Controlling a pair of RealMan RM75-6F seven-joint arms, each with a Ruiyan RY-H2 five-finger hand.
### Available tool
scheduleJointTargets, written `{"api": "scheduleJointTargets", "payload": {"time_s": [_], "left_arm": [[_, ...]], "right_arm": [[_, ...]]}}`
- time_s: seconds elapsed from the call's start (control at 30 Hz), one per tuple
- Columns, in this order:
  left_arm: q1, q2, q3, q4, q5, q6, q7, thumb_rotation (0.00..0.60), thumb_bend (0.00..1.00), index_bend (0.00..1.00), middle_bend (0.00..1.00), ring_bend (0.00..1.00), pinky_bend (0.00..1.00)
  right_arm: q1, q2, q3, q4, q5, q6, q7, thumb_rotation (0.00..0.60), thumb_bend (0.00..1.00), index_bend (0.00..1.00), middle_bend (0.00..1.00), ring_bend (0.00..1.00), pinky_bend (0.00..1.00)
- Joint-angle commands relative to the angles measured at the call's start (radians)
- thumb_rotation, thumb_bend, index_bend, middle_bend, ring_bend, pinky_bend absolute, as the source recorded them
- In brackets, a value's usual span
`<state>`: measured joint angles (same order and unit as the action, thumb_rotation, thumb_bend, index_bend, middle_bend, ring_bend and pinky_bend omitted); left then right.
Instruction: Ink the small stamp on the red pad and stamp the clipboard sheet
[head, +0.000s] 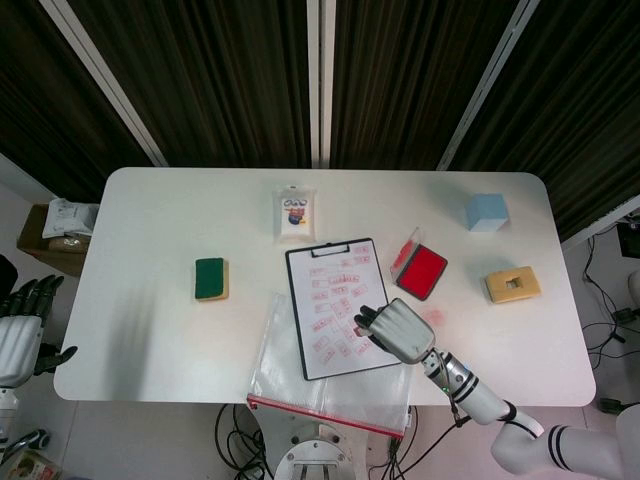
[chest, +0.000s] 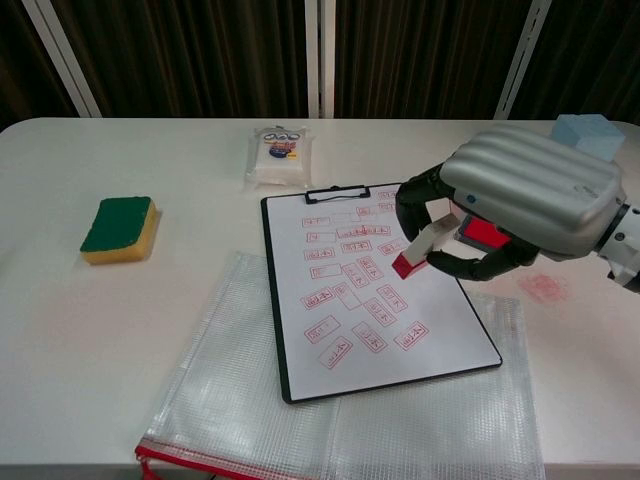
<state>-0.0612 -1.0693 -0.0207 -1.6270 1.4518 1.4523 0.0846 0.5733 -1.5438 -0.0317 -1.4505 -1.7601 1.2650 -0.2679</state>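
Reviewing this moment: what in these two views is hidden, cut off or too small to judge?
- Red ink pad, chest view: mostly hidden behind the right hand.
- Stamp face: turned down, ink unseen.
- Prints on the clipboard sheet, head view: too small to read.
- Left hand, head view: cut by the frame edge; absent from chest view.

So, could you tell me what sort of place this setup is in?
Probably a robot teleoperation lab: a white table against dark curtains, loose cables on the floor, and assorted props like a clipboard.
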Motion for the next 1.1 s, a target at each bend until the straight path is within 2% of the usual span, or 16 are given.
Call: {"api": "scheduleJointTargets", "payload": {"time_s": [0.03, 0.2, 0.43, 0.77, 1.1], "left_arm": [[-0.002, -0.002, 0.000, -0.002, 0.003, -0.002, 0.004, 0.600, 0.00, 0.03, 0.06, 0.06, 0.16], [-0.008, -0.004, 0.001, -0.004, 0.005, -0.009, 0.008, 0.600, 0.00, 0.03, 0.06, 0.06, 0.16], [-0.019, -0.012, 0.002, -0.004, 0.005, -0.029, 0.015, 0.600, 0.00, 0.03, 0.06, 0.06, 0.16], [-0.029, -0.017, 0.005, -0.010, 0.006, -0.043, 0.027, 0.600, 0.00, 0.03, 0.06, 0.06, 0.16], [-0.029, -0.021, 0.007, -0.005, 0.002, -0.044, 0.026, 0.600, 0.00, 0.03, 0.06, 0.06, 0.16]], "right_arm": [[-0.035, 0.051, 0.003, -0.018, -0.005, 0.050, 0.022, 0.600, 0.46, 1.00, 0.90, 0.84, 1.00], [-0.081, 0.092, -0.010, 0.035, 0.058, 0.043, 0.033, 0.600, 0.46, 1.00, 0.90, 0.84, 1.00], [-0.141, 0.086, -0.034, 0.165, 0.138, 0.006, 0.068, 0.600, 0.46, 1.00, 0.90, 0.84, 1.00], [-0.185, 0.039, -0.043, 0.277, 0.161, -0.003, 0.090, 0.600, 0.46, 1.00, 0.89, 0.84, 1.00], [-0.162, -0.007, -0.024, 0.333, 0.156, -0.046, 0.111, 0.600, 0.46, 1.00, 0.89, 0.84, 1.00]]}}
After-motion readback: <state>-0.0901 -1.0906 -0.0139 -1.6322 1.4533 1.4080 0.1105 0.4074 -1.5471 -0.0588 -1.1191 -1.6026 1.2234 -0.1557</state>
